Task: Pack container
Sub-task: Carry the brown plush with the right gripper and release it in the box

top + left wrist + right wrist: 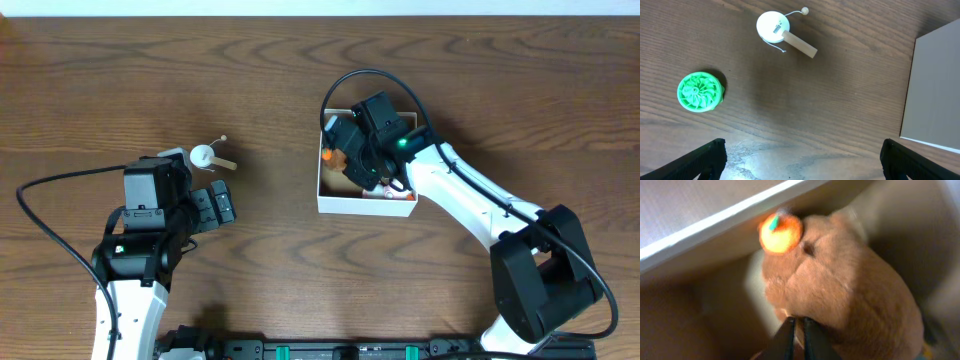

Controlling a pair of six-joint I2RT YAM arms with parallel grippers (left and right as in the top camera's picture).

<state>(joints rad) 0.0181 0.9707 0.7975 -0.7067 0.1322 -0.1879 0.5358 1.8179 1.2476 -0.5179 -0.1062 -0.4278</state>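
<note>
Right gripper [362, 158] sits low inside the container [365, 206], which stands right of centre on the table [300, 60]. The left gripper [226, 206] hovers near a white spool toy [204, 156].

Left wrist: the fingers [704, 159] are spread wide, with a green disc [700, 91] lying near them.

Right wrist: the fingertips are pressed together, pinching a brown plush [850, 290] just beside the container's white rim.

A green ridged plastic disc [700, 91] lay on the brown wooden worktop [840, 100] near a white wooden-handled spool [774, 26].
</note>
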